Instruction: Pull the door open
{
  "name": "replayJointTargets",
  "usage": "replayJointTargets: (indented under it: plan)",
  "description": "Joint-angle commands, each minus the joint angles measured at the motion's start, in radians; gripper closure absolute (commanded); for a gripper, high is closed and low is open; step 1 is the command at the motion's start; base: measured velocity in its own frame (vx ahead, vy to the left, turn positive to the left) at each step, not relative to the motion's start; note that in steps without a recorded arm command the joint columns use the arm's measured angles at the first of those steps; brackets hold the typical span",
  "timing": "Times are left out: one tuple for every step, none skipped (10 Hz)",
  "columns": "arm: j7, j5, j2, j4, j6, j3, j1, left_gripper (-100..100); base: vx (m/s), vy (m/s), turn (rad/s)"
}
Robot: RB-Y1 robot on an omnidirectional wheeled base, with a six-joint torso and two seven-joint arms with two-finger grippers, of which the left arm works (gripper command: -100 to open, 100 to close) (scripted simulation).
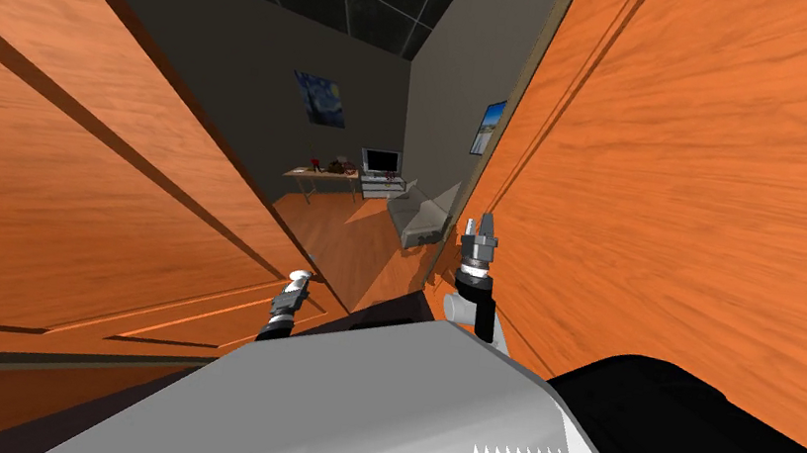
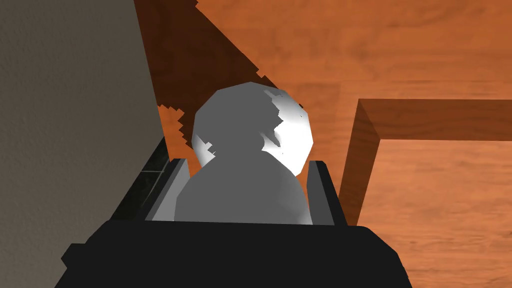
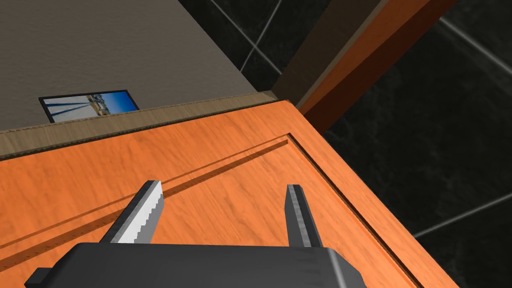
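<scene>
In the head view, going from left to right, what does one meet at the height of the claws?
Left orange door → left claw, shut on the knob → grey sofa → right claw, open → right orange door.

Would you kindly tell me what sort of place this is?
Likely a house doorway into a living room: wooden doors on either side, the left gripper shut on a knob, and beyond them a sofa, a table with a screen, and a painting.
</scene>
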Motion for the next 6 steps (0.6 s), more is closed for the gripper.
replayJointTargets:
  plan:
    - [0.0, 0.0, -0.002, 0.001, 0.0, -0.001, 0.001, 100, -0.025, 0.002, -0.014]
    - [0.0, 0.0, -0.002, 0.001, 0.0, -0.001, 0.001, 100, -0.017, -0.001, -0.002]
    - [0.0, 0.0, -0.002, 0.001, 0.0, -0.001, 0.001, 100, -0.009, -0.002, 0.003]
    - [0.0, 0.0, -0.002, 0.001, 0.0, -0.001, 0.001, 100, 0.0, 0.0, 0.0]
    - [0.035, 0.005, -0.001, 0.004, 0.002, -0.003, 0.001, 100, -0.017, 0.006, -0.035]
    - [0.047, 0.008, -0.001, 0.005, 0.002, -0.003, 0.0, 100, -0.025, 0.01, -0.036]
